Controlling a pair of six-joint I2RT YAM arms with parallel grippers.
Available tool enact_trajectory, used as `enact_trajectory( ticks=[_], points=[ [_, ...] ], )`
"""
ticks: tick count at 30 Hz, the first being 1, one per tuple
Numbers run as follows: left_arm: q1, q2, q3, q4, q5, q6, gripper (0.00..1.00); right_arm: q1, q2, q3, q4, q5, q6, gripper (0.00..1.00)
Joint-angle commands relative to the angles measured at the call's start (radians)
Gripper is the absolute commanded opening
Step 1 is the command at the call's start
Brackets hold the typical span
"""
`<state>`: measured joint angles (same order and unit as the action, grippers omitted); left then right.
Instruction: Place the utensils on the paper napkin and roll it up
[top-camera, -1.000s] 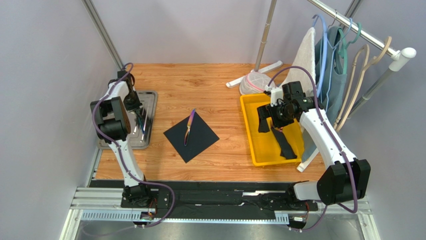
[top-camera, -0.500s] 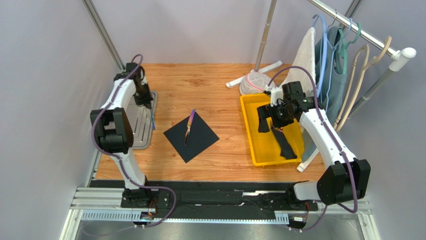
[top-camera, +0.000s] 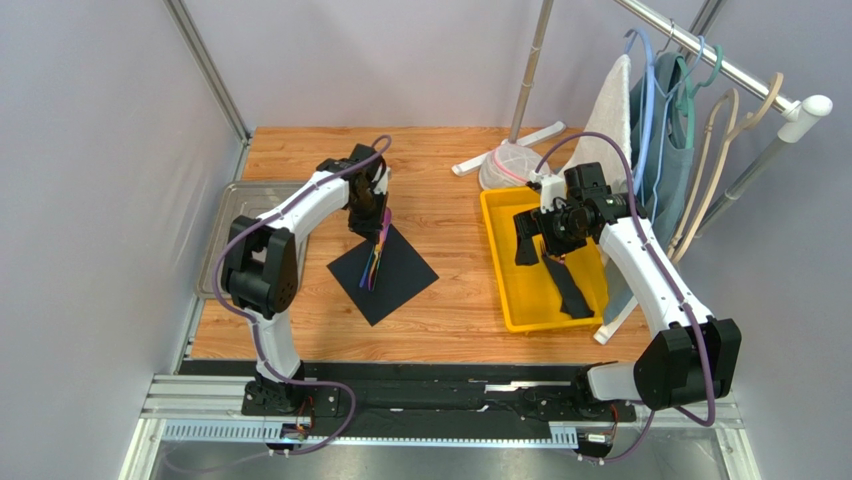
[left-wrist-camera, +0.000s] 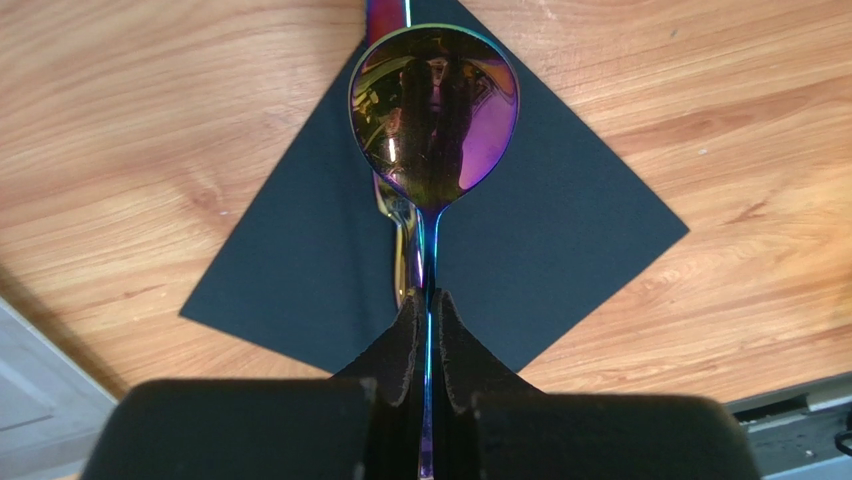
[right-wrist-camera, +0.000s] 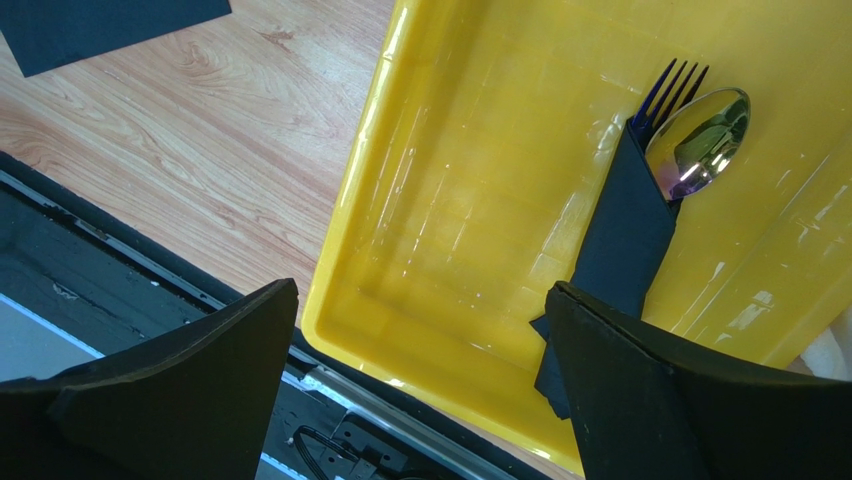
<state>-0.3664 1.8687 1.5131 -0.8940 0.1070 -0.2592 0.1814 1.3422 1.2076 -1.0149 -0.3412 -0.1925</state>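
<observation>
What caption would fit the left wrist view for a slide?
Left fingers pinch an iridescent spoon by its handle over the black napkin, where another utensil lies.

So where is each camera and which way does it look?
Top external: high behind the arms, facing down at the table; both show.
Left wrist: on the left arm, facing down past the shut left gripper holding the spoon over the paper napkin.
Right wrist: on the right arm, facing down through the open right gripper into the yellow tray.
Shared: top and left wrist see the paper napkin.
</observation>
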Motion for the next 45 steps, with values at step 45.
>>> enact_trajectory(
  ticks=[45],
  points=[
    [-0.042, 0.236, 0.179, -0.036, -0.089, -0.133, 0.16, 0.004, -0.014, -0.029, 0.013, -0.036, -0.021, 1.00]
  ],
)
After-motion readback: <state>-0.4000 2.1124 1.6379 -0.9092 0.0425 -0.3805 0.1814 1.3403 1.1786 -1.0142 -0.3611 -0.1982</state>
